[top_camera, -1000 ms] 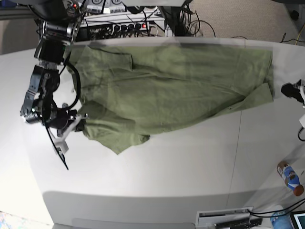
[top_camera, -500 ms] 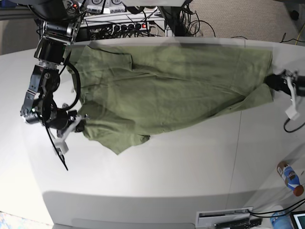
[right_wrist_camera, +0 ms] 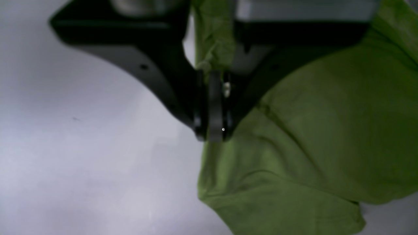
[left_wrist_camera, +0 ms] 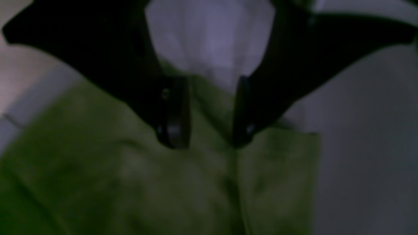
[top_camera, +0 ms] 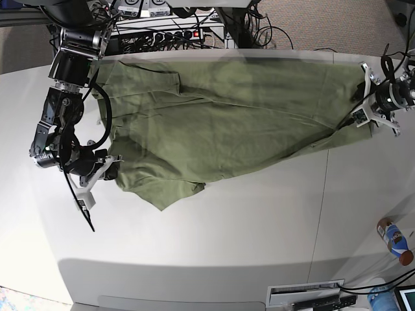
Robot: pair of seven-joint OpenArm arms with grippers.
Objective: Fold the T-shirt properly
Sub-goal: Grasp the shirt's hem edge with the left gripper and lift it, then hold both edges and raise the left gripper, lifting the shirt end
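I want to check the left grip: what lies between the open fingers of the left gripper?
In the left wrist view, the left gripper has its jaws apart over the T-shirt. Green cloth and some white table show between them; nothing is pinched yet.

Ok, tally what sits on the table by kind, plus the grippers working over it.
T-shirt, olive green: 1
Grippers: 2, the left gripper and the right gripper
Total: 3
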